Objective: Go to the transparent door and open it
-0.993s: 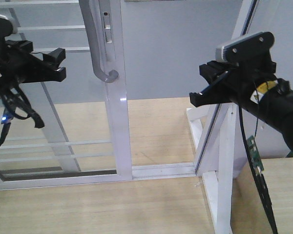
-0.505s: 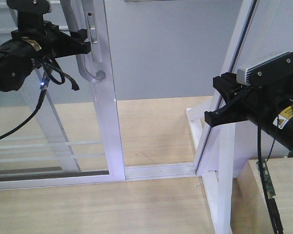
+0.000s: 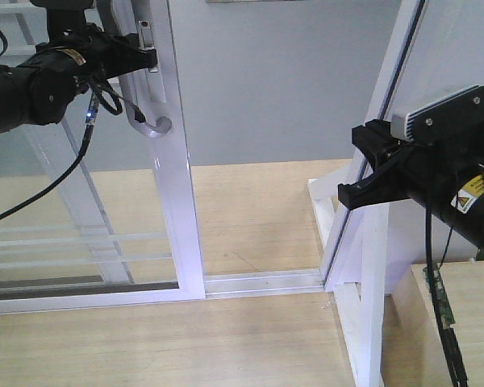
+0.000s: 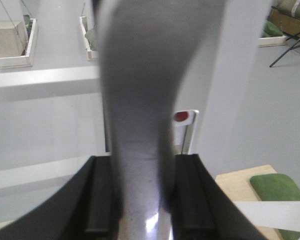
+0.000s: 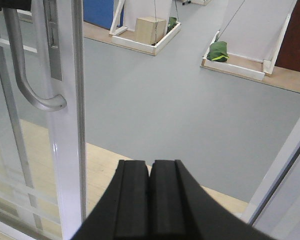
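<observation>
**Left end effector** [image 4: 140,161]: clamped on the curved grey handle [image 4: 140,100]. Its black fingers [image 4: 190,200] bear on both sides of the handle with no gap visible. In the front view it [image 3: 148,56] sits high on the handle [image 3: 152,122], above the hooked lower end.

**Right end effector** [image 5: 151,172]: pads together, holding nothing. It hangs clear of the door, near the white upright post [image 3: 371,274].

**Transparent door** [image 3: 176,201]: upright in its floor track [image 3: 266,282], at the left of the front view. Its handle stile stands well apart from the post, with bare track and grey floor showing between them.

**Progress, as judged:**
- The approach is complete and the grip on the handle is made.
- The opening between stile and post suggests the panel is already slid partway.
- How much travel is left cannot be told, because the left end of the track is out of view.
- What is left is to carry the panel further left if a full opening is required, then release.

**Containers:** the right wrist view shows two beyond the doorway, and neither bears on the task.
- A low white-walled tray [image 5: 140,47] holds a cardboard box [image 5: 149,30].
- A second tray [image 5: 235,70] holds a green bundle [image 5: 218,51].
</observation>
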`<state>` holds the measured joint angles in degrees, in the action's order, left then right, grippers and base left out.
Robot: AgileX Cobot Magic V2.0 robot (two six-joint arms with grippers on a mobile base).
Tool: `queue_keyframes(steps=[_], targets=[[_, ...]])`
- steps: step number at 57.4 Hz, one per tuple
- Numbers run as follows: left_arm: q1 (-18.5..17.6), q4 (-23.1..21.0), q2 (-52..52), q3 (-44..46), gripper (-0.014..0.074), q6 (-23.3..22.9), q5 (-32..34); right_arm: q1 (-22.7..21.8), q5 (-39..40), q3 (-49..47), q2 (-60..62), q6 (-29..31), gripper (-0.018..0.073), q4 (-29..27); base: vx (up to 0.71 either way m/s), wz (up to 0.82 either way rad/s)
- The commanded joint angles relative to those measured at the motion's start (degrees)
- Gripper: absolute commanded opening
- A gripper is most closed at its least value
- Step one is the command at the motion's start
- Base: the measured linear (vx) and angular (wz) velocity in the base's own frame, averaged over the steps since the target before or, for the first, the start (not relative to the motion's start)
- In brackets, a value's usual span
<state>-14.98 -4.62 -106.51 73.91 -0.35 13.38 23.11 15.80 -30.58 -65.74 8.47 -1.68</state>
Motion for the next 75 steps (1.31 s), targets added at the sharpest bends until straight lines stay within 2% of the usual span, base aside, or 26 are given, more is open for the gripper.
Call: queue_keyframes(steps=[1,3,47,51,57,67,75], targets=[[-0.32,0.34,2.88,2.08,0.0043,0.35,2.97,-0.20,4.37,-1.54,1.24,0.37,0.0000,0.15,0.00,0.00],[0.09,0.34,2.88,2.08,-0.0009,0.35,2.34,-0.20,4.37,-1.54,1.24,0.37,0.0000,0.15,0.00,0.00],[12.89,1.16,10.05,2.08,-0.0003,0.35,-3.50,-0.20,4.34,-1.54,1.13,0.37,0.0000,0.15,0.00,0.00],[13.93,1.16,10.57,2.08,-0.0003,1.63,-3.80,-0.20,4.34,-1.54,1.13,0.37,0.0000,0.15,0.00,0.00],[14.80,1.10,11.26,2.02,-0.0003,3.49,-4.55,-0.20,4.34,-1.54,1.13,0.32,0.0000,0.10,0.00,0.00],[15.04,1.20,12.60,1.90,-0.0003,3.47,-7.62,-0.20,4.34,-1.54,1.13,0.32,0.0000,0.10,0.00,0.00],[15.04,2.62,16.47,-2.94,-0.0003,5.05,-7.18,-0.20,4.28,-1.54,1.13,0.32,0.0000,0.13,0.00,0.00]])
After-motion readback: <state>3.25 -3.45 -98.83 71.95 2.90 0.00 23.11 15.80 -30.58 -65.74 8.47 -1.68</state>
